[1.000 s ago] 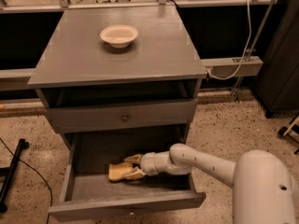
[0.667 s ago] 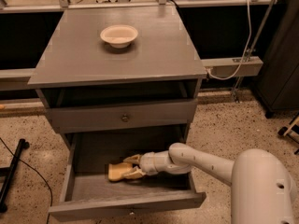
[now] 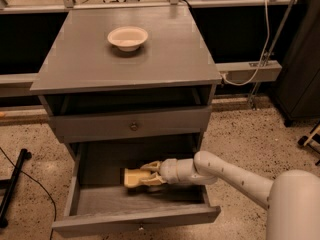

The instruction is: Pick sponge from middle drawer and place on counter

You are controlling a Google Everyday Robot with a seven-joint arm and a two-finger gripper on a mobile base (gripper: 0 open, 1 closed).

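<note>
the pincer was inside the open middle drawer. its fingers were clenched on either side of the sponge, grasping it low over the drawer floor. judged progress: the reach and the grip appeared done. the lift out of the drawer and the placing on the counter were left. a cream bowl stood on the counter. no brand, label or writing was legible anywhere.

Arm reaches in from bottom right, stretched nearly level; pincer points left, down inside the middle drawer, fingers clamped round the sponge end.
</note>
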